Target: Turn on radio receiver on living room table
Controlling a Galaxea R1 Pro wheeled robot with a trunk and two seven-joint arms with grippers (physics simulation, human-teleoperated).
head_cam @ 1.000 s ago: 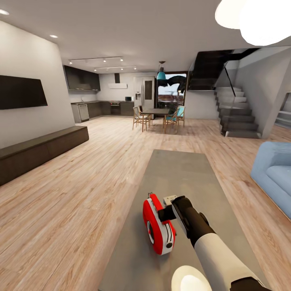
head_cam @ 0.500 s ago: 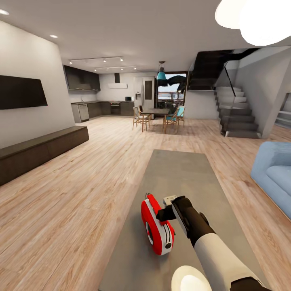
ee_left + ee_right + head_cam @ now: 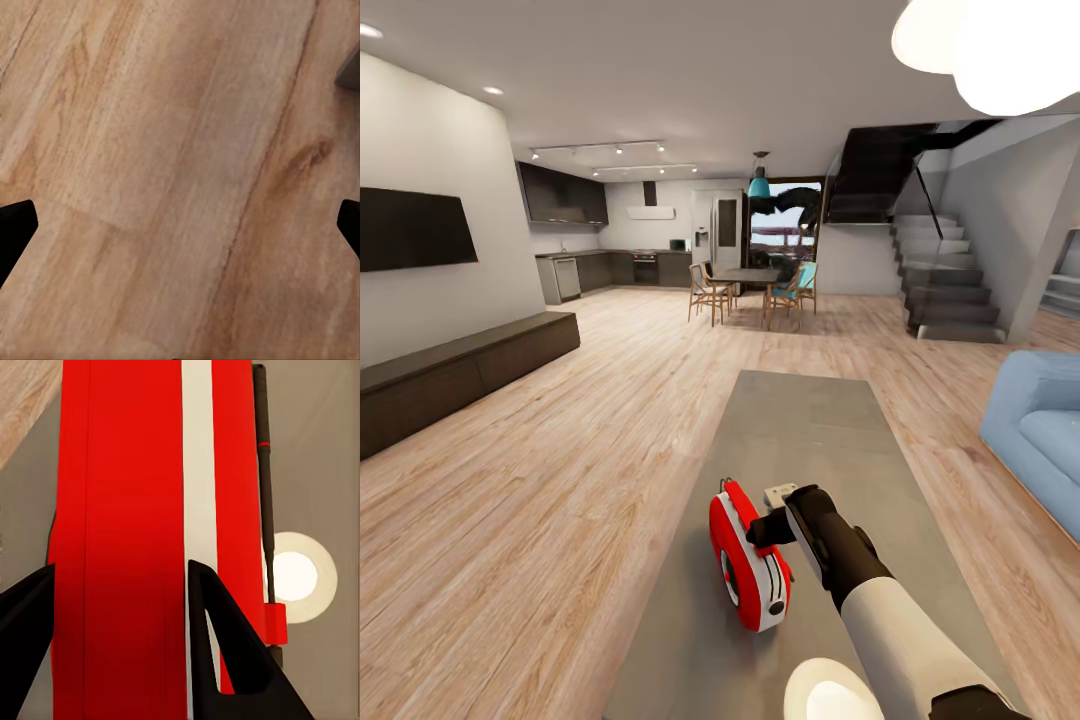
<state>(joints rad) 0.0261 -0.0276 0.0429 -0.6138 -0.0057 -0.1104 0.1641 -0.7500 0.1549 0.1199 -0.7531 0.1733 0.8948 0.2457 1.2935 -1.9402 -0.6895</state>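
The red radio receiver (image 3: 748, 562) stands on edge on the near part of the long grey table (image 3: 800, 430) in the living room. Its round dial faces left and its thin handle (image 3: 263, 472) runs along the top. My right gripper (image 3: 762, 527) reaches in from the right and its fingertips rest against the radio's red and white upper side (image 3: 127, 472). The right gripper (image 3: 121, 566) is closed on the radio, with its jaws a moderate way apart and the radio's red body clasped between them. My left gripper (image 3: 180, 221) is wide open above bare plank floor.
A blue sofa (image 3: 1040, 430) stands right of the table, and a dark low bench (image 3: 460, 370) sits under the wall TV (image 3: 410, 228) at left. Farther off are the dining table with chairs (image 3: 750, 285), the kitchen (image 3: 610, 265) and stairs (image 3: 945, 290). Wood floor surrounds the table.
The radio was nudged slightly to the left and the right gripper's finger dropped a little against it one second to half a second ago. Nothing has moved since.
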